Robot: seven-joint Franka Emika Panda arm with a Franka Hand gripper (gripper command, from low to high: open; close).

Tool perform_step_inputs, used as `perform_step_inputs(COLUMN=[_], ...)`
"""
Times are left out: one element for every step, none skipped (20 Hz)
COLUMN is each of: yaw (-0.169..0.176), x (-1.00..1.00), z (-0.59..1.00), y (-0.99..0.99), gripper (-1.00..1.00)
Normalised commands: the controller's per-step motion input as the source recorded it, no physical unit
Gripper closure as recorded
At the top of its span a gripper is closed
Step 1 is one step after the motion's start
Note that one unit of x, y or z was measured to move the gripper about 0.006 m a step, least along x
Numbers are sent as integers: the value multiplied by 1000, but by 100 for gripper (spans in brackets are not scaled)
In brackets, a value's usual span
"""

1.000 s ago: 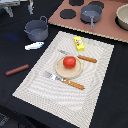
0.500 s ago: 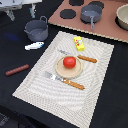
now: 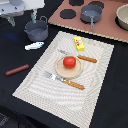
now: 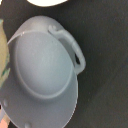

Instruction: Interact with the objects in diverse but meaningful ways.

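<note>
My fingers [image 3: 13, 20] hang in the upper left of the frame; they are spread open. Just right of them the dark grey two-handled pot [image 3: 37, 31] sits on the black bench [image 3: 110, 100], filling the wrist view [image 4: 42, 75]. Below it lies the white-and-blue fish [image 3: 34, 45], lower left the brown sausage stick [image 3: 17, 70]. On the striped mat [image 3: 35, 87] are a yellow block [image 3: 79, 44] and a red round tomato [image 3: 69, 62] on a tan round plate [image 3: 67, 72].

Matt grey plastic-looking pot [image 4: 42, 75], woven cloth placemat [image 3: 100, 65], glossy red tomato [image 3: 69, 62].
</note>
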Motion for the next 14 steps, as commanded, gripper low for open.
perform_step_inputs(yaw=[71,74,80,89,88,87,100,115,127,126,123,122,114,102], x=[303,280,226,237,163,117,40,0,0,0,0,-17,-14,0], z=[-120,-129,-143,-137,-177,-191,-171,-154,-171,-180,-174,-209,-209,-223], y=[-434,-409,-411,-389,-371,-289,-191,-100,-91,-20,0,0,0,40], gripper=[-100,-100,-100,-100,-100,-100,-100,-100,-100,-100,-100,-100,-100,-100])
